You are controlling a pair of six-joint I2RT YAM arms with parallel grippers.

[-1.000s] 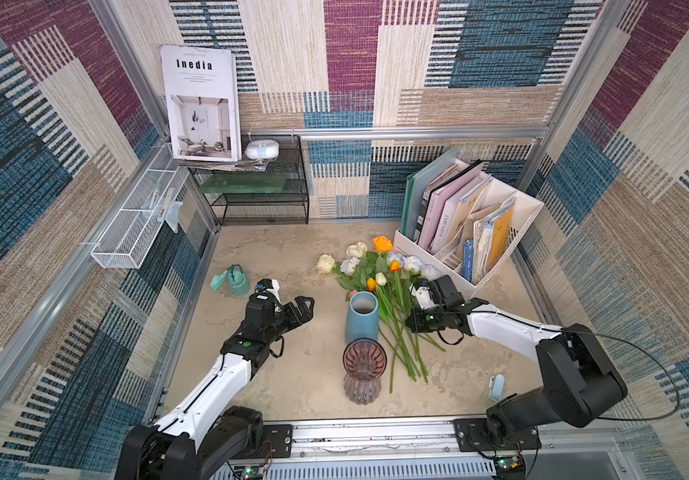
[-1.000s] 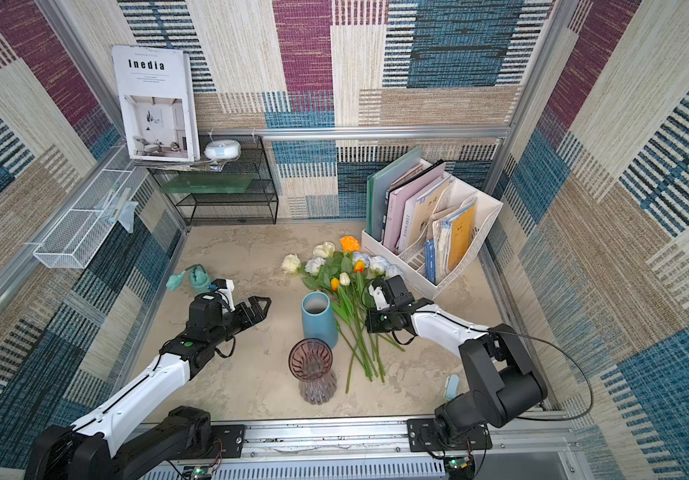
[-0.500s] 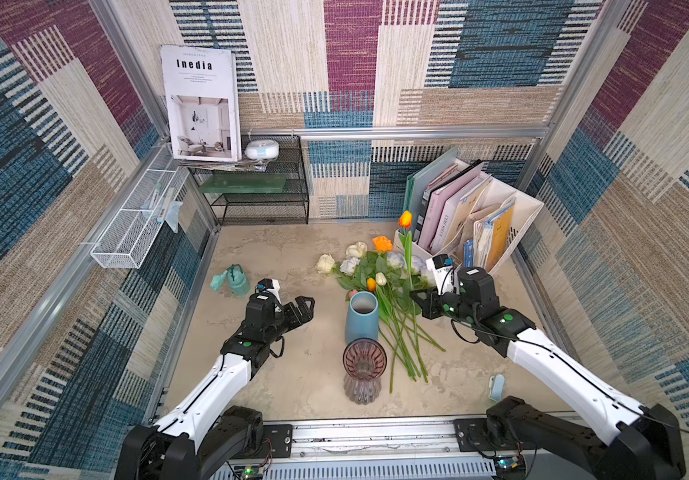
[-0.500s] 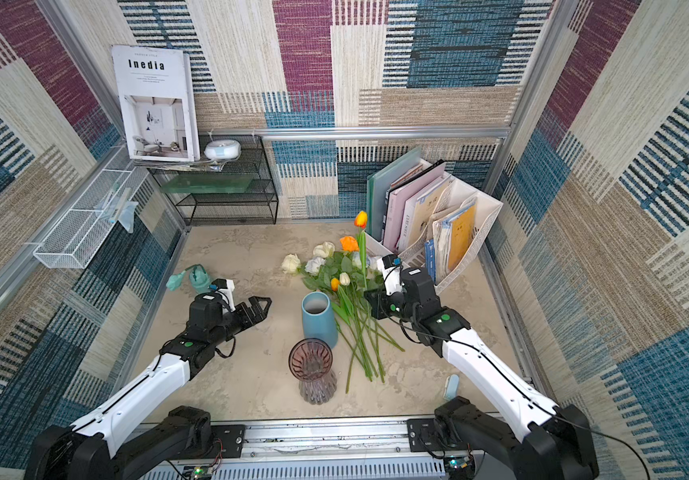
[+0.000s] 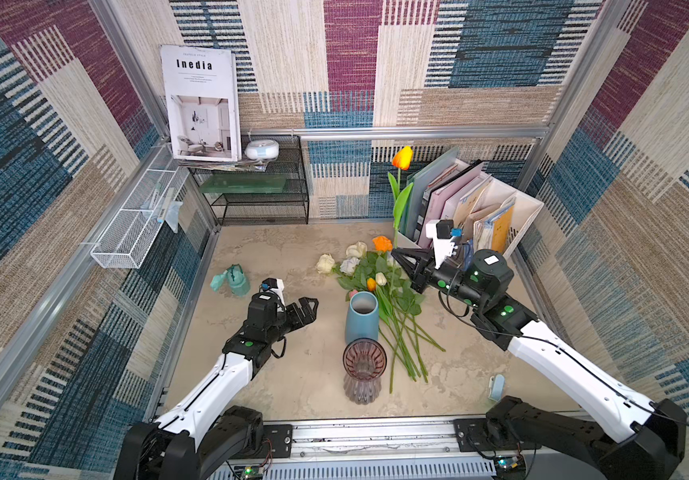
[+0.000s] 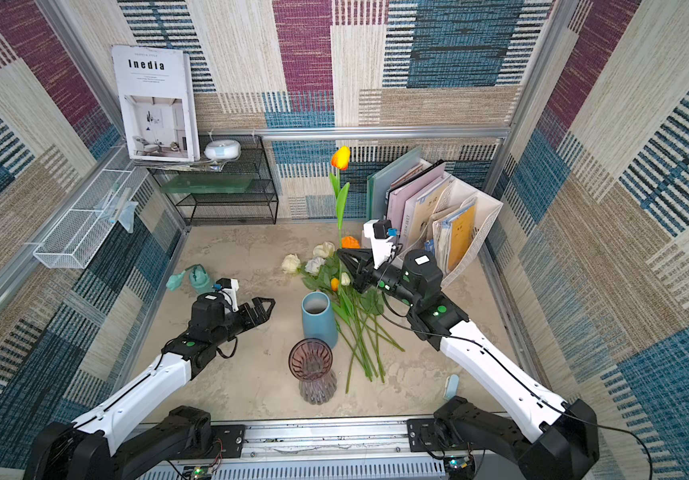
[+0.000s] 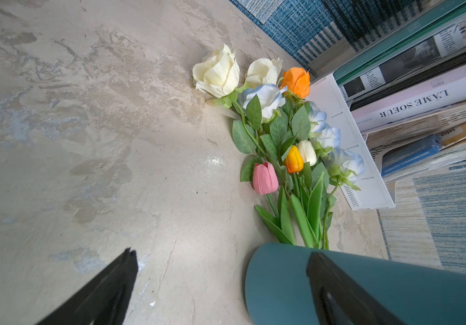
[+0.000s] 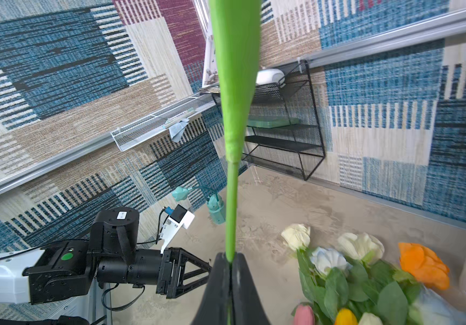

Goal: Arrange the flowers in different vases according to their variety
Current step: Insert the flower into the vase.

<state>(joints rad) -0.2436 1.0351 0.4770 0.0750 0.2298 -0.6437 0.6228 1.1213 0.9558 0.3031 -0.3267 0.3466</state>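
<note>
- Your right claw (image 5: 395, 251) is clenched on the green stem of an orange-yellow tulip (image 5: 402, 158). In the right wrist view the two jaws press together and the stem rises straight out between them.
- That tulip stands upright in the air. Its head is high above the tabletop (image 5: 293, 374), in front of the back wall and just beside the file rack (image 5: 522, 216).
- Your left claw (image 5: 313, 309) is released, jaws spread wide, with nothing between them. It hovers low over the tabletop on the left of the blue vase (image 5: 361, 318) and points toward it.
- In the left wrist view one jaw overlaps the vase's side, and you cannot tell from it whether they touch.
- The blue vase stands upright near the middle of the tabletop. The purple glass vase (image 5: 363, 370) stands upright just in front of it, nearer the robot's base.
- The other flowers (image 5: 376, 282) lie in a pile right of the blue vase, stems fanned toward the base.
- The cream, pale-blue and orange roses lie at the far end of the pile. A pink tulip (image 7: 265, 178), an orange one and a white one lie closer to the vase.
- The teal watering can (image 5: 232, 281) sits near the left wall, behind your left claw.
</note>
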